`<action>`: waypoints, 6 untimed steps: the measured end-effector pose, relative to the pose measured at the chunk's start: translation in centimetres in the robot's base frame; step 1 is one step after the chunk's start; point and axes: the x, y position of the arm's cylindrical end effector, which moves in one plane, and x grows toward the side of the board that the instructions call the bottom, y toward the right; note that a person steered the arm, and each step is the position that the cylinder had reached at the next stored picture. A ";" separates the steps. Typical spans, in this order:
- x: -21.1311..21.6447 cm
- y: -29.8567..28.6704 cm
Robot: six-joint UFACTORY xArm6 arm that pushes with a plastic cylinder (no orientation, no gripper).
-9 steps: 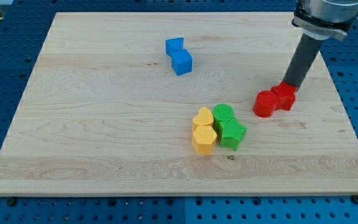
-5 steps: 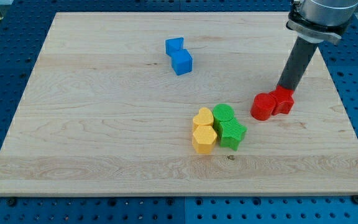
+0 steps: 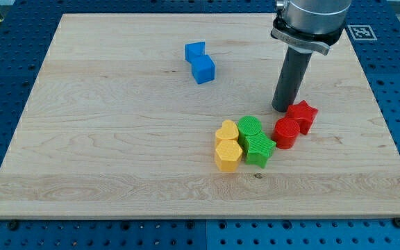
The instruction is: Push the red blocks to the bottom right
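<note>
Two red blocks lie right of the board's middle. A red star-shaped block (image 3: 303,114) touches a red round block (image 3: 286,132) just below and left of it. My tip (image 3: 280,108) stands on the board just left of the star block and above the round block, close to both. The round red block sits right beside the green blocks.
Two green blocks (image 3: 255,141) and two yellow blocks (image 3: 227,146) are bunched together near the middle. Two blue blocks (image 3: 199,62) lie toward the view's top. The wooden board (image 3: 117,139) rests on a blue perforated table.
My tip has moved left, from above the red pair to their upper left. The red blocks have shifted left and down, and the round one now sits near the green blocks.
</note>
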 end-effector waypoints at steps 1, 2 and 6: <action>1.4 0.5; 1.9 3.0; 2.7 7.1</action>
